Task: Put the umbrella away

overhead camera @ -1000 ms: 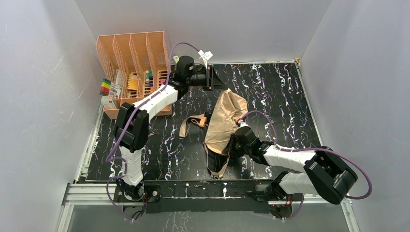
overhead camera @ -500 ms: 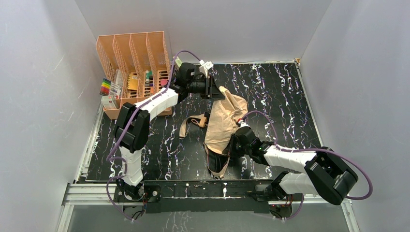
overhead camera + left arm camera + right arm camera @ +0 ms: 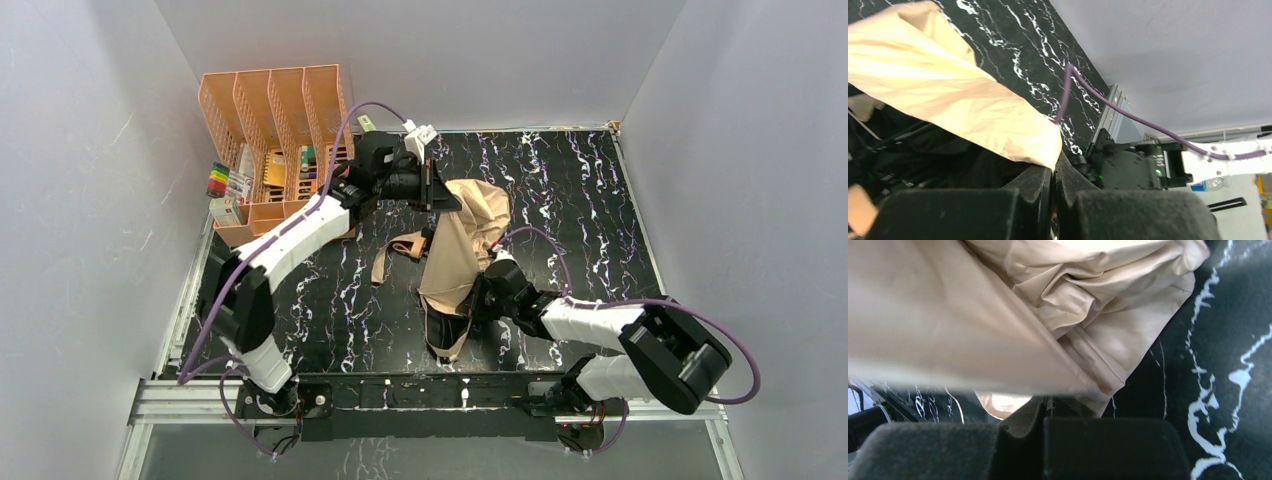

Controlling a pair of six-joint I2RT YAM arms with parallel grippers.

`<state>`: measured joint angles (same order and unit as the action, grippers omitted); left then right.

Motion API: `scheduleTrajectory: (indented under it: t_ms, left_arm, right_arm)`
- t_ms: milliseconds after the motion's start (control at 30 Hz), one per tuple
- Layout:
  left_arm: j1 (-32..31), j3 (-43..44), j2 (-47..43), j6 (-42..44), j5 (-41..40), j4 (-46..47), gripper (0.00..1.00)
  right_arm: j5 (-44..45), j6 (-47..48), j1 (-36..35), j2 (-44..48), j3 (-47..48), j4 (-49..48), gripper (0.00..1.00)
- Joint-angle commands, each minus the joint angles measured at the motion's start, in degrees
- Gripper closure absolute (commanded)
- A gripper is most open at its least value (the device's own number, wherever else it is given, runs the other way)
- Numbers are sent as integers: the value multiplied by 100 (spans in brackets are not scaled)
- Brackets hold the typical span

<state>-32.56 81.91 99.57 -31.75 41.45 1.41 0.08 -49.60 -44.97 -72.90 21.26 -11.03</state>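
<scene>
The umbrella (image 3: 462,248), pale peach-tan fabric with dark ribs, lies partly folded mid-table, its strap (image 3: 395,255) trailing to the left. My left gripper (image 3: 446,193) is shut on the far top edge of the fabric; in the left wrist view the cloth (image 3: 948,100) runs right into the closed jaws (image 3: 1053,172). My right gripper (image 3: 476,298) is shut on the fabric's lower right edge; the right wrist view shows bunched cloth (image 3: 1048,315) over the closed fingers (image 3: 1013,422). The handle is visible left of the fabric.
A peach-orange slotted desk organizer (image 3: 275,120) with pens and small boxes stands at the back left. Coloured markers (image 3: 222,180) sit beside it. White walls close the table on three sides. A purple cable (image 3: 1108,102) crosses the left wrist view.
My left gripper has shifted a little at the umbrella's top edge and closed on the fabric. The fabric has bunched narrower. My right gripper has held its place.
</scene>
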Motion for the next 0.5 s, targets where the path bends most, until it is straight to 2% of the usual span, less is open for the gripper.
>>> scheduleTrajectory:
  t_ms: [0, 100, 200, 333, 467]
  left_arm:
    - [-350, -463, -1124, 38, -804, -273, 100]
    - [-801, -1006, -1575, 136, -1605, -494, 100]
    - [-1314, -1661, -1985, -52, -2283, -410, 100]
    - [-1946, -2668, -2550, -402, -3178, 103, 100]
    - [-2386, -3686, -3077, -914, -3671, 868, 100]
  right_arm:
    - [325, 95, 38, -526, 99, -155, 97]
    - [69, 284, 37, -727, 282, -728, 95]
    - [28, 446, 41, -563, 503, -664, 91]
    - [334, 481, 40, 228, 677, 363, 81]
    - [751, 213, 40, 1372, 644, 1789, 73]
